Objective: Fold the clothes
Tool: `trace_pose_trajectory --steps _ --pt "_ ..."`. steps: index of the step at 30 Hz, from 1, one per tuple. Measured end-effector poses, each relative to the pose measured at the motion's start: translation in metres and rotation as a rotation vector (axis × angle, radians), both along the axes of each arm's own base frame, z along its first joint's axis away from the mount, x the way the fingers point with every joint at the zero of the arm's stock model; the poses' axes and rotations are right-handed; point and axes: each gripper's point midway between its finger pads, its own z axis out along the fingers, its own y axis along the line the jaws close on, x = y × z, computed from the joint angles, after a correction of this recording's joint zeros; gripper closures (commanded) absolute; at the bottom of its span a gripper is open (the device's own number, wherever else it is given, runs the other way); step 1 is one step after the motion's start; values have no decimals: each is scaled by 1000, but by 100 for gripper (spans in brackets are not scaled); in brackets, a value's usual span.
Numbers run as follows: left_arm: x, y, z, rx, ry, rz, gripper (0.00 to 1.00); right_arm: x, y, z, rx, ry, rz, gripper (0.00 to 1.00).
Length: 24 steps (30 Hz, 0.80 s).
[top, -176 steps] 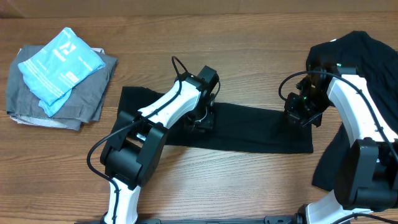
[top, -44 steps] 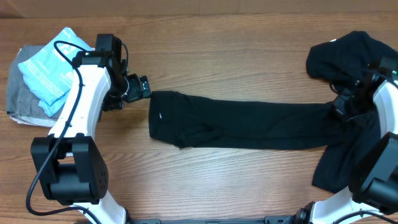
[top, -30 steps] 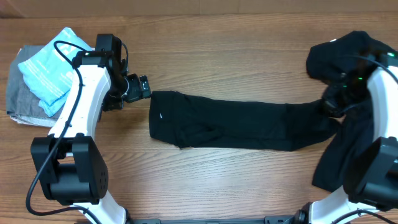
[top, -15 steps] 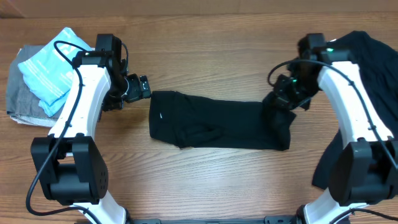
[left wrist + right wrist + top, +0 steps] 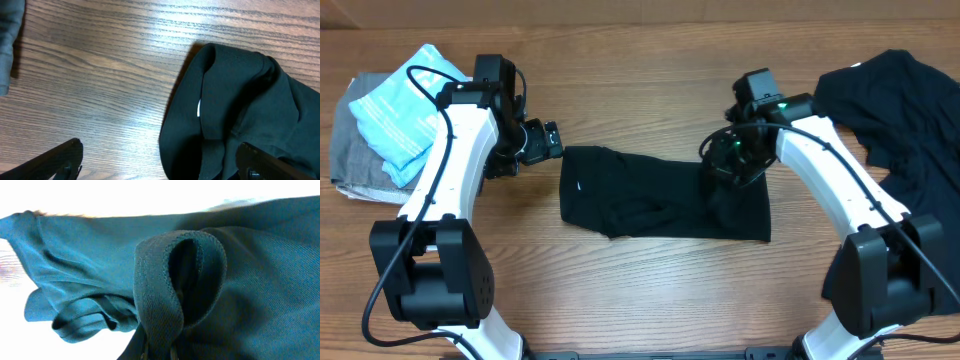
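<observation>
A long black garment of the clothes lies across the middle of the table, with a small white mark near its left end. My right gripper is shut on its right end and holds it lifted over the cloth's right part. In the right wrist view a looped hem is pinched between the jaws of the right gripper. My left gripper stands open just left of the garment's left end. In the left wrist view the left gripper shows its wide-apart fingers well above the table. Another black garment lies heaped at the far right.
A grey folded garment with a light blue plastic packet on top lies at the far left, close behind my left arm. Bare wood table shows in front of and behind the long garment.
My right gripper has carried the garment's right end leftward from the far right, doubling the cloth over and shortening it. The left arm has risen and moved left, and its gripper has opened.
</observation>
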Motion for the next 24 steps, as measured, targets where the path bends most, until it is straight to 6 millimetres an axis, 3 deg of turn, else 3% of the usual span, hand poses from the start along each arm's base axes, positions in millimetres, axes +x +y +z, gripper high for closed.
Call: trace_pose_trajectory --steps 6,19,20,21,24 --pt "0 0 0 0 0 0 0 2 14 2 13 -23 15 85" --pt "0 0 0 0 0 0 0 -9 21 3 55 24 21 79" --pt "0 0 0 0 0 0 0 -10 20 3 55 32 21 73" --pt "0 0 0 0 0 0 0 -12 20 3 56 38 21 59" --pt "0 0 0 0 0 0 0 -12 23 4 70 42 15 32"
